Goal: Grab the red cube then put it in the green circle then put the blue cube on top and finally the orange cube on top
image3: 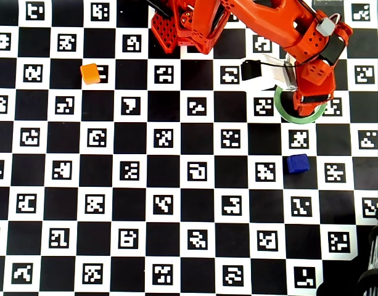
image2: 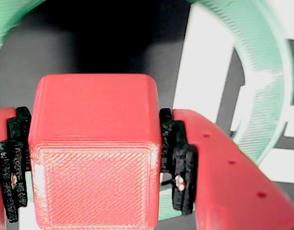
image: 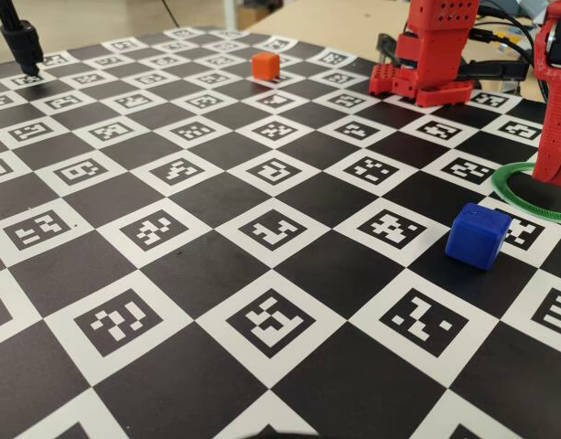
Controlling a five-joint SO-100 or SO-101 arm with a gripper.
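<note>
Hand [image2: 94,163] clamps red cube [image2: 94,158] squarely, flat face camera-ward, over green circle [image2: 262,81].

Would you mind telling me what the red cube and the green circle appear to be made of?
The red cube looks like matte 3D-printed plastic: the wrist view shows fine diagonal infill lines on its near face and a traced border. The green circle seems printed plastic too, with faint layer ridges along its band; its pale scuffed patch suggests a dull finish.

A black-and-white checkered mat [image: 216,247] of printed markers covers the bench — at the fixed view's top edge, a pale wooden surface [image: 353,23] shows, evenly lit.
</note>
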